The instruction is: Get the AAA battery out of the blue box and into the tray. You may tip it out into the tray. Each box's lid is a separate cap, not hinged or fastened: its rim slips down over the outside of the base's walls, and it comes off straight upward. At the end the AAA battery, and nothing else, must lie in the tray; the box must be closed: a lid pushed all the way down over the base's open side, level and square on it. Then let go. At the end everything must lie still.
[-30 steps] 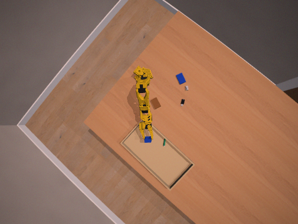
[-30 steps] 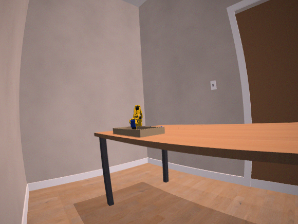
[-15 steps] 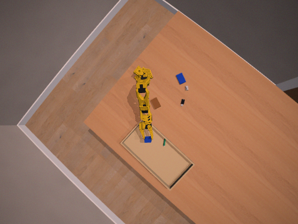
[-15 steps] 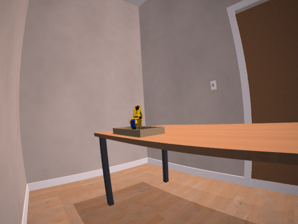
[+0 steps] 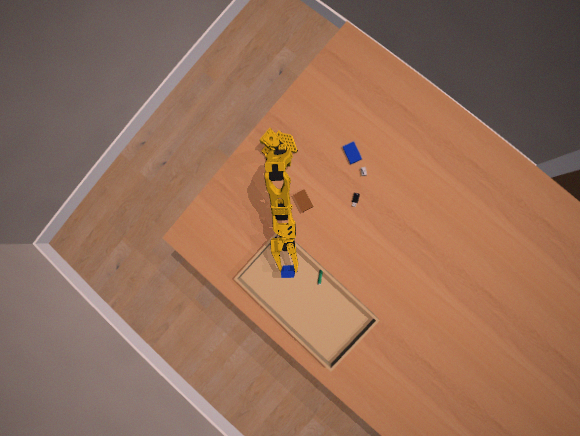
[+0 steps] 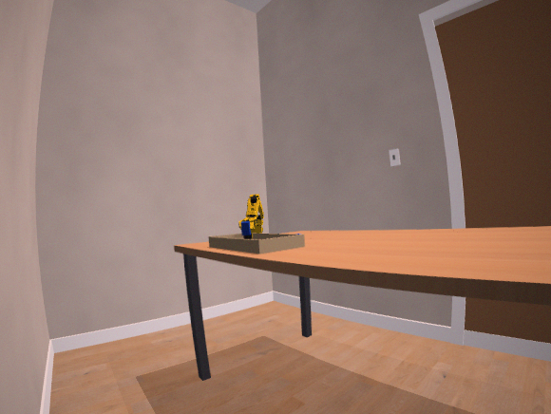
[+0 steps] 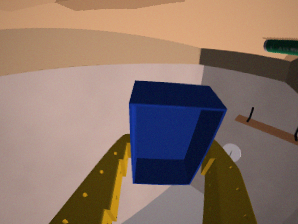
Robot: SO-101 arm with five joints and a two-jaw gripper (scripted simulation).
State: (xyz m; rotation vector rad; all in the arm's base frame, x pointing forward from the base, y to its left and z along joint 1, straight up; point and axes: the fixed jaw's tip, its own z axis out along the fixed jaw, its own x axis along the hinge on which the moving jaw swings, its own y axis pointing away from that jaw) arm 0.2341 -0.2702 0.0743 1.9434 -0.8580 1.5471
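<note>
My gripper is shut on the blue box base and holds it above the near-arm end of the tan tray. In the wrist view the blue base sits between my two yellow fingers, and I can see its opening. A thin green rod, which looks like the AAA battery, lies inside the tray by its rim, right of the base; it shows at the wrist view's top right. The blue lid lies flat on the table, far from the tray. The side view shows my gripper over the tray.
A flat brown box piece lies on the table beside the arm. A small white item and a small black item lie between the lid and the tray. The table edge runs close along the tray's left side.
</note>
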